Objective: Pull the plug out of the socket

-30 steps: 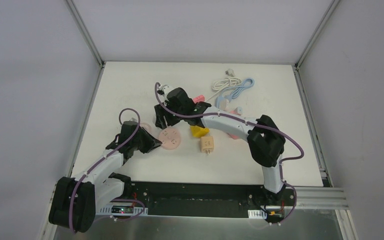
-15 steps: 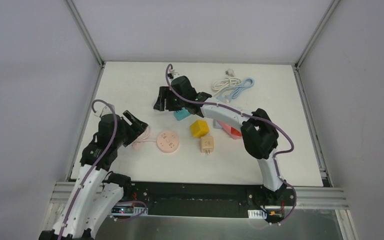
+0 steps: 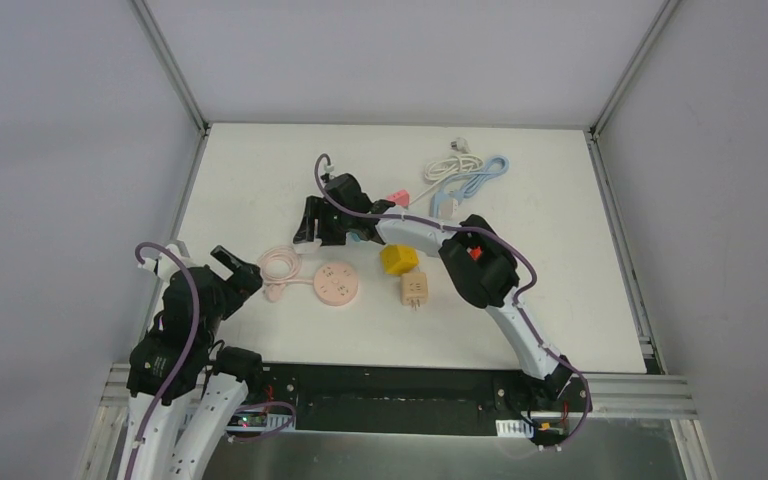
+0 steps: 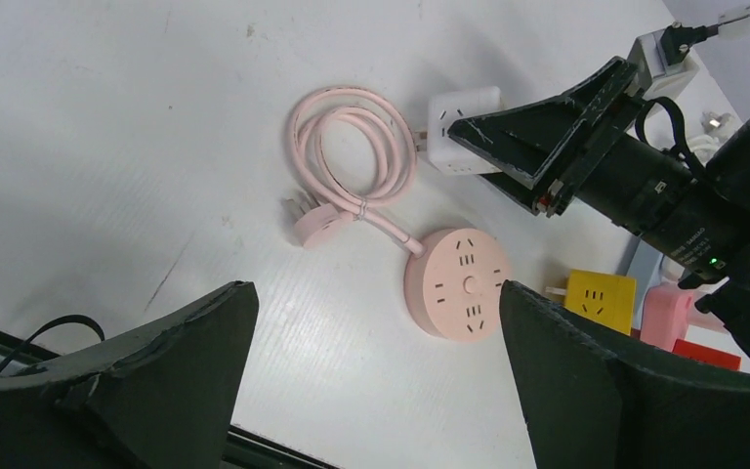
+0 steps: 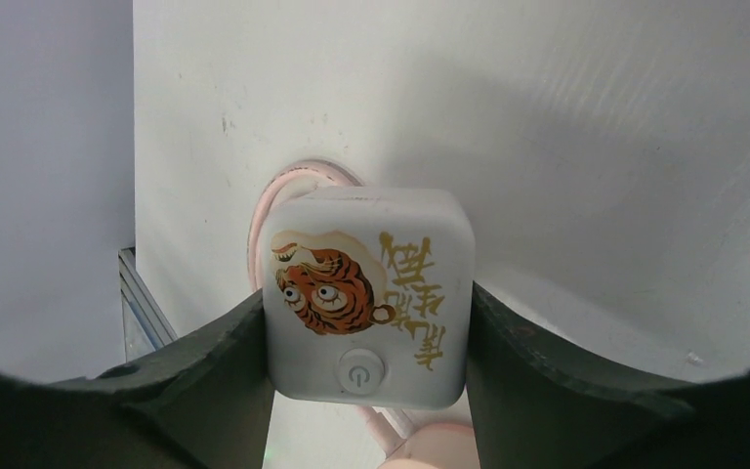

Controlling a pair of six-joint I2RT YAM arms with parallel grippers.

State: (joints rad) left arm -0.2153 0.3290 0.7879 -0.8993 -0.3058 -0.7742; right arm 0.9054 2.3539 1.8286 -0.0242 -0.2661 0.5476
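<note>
The left gripper hangs over the table's left edge with its jaws spread wide, holding and touching nothing. The round pink socket lies ahead of it and a little to its right, well apart. Between the two lies the socket's own pink cord, coiled flat on the table. The socket's face shows only bare holes, with nothing plugged in.

Just beyond the socket, on the side away from the arm bases, is the white cube plug. By my reading this is the task's plug, and it is already free of the socket. The right gripper pinches it, one finger pressed on each side face, jaws half apart. I cannot tell whether the cube rests on the table or is lifted. The right arm is the nearer one for any coming move.
</note>
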